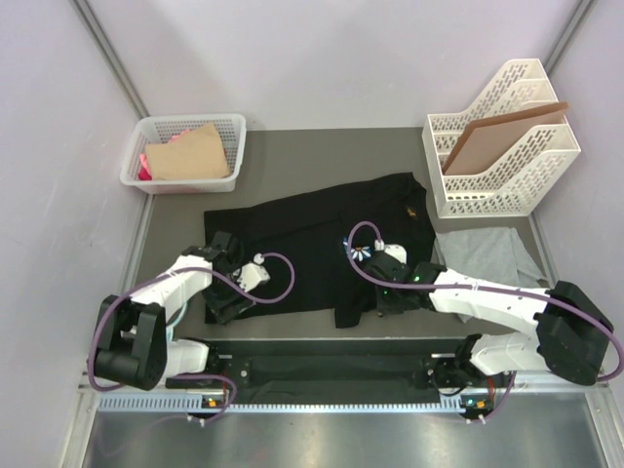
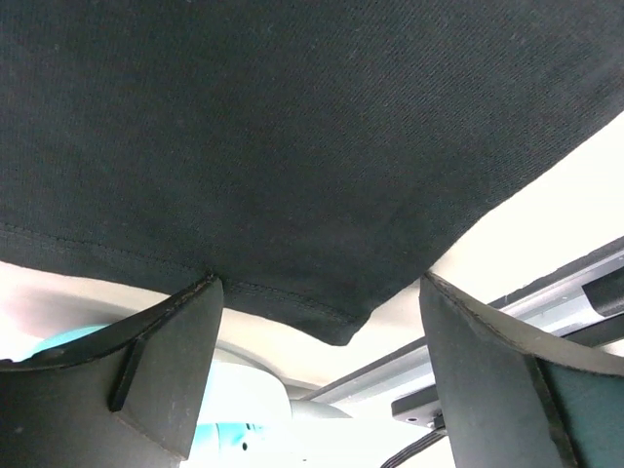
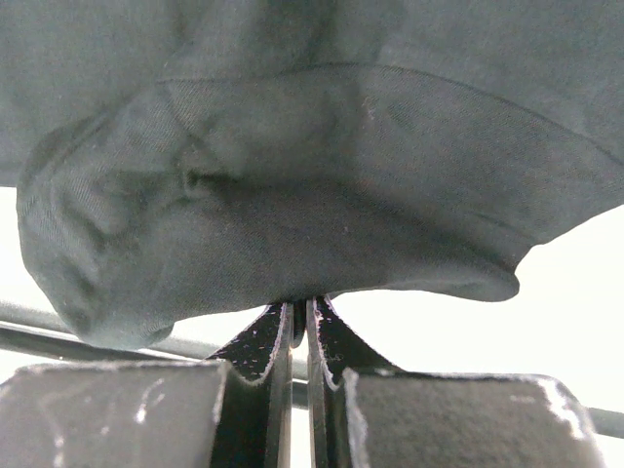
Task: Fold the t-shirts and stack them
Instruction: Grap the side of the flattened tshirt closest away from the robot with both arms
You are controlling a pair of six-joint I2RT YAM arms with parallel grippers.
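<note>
The large black t-shirt (image 1: 312, 229) lies spread across the dark mat, its small blue-and-white print (image 1: 359, 252) near the middle. At the shirt's near-left corner my left gripper (image 1: 226, 300) stands open. In the left wrist view its hem (image 2: 292, 292) hangs between the wide-apart fingers (image 2: 175, 361) of the left gripper (image 2: 320, 292), untouched. My right gripper (image 1: 378, 292) is at the near edge. The right wrist view shows the right gripper (image 3: 300, 304) shut on a bunched fold of the black t-shirt (image 3: 292, 195). The light grey t-shirt (image 1: 487, 255) lies crumpled to the right.
A white basket (image 1: 161, 127) holding brown paper and something pink stands at the back left. A white file rack (image 1: 507, 171) with a stiff brown board (image 1: 497, 132) stands at the back right. A metal rail (image 1: 322, 400) runs along the near edge.
</note>
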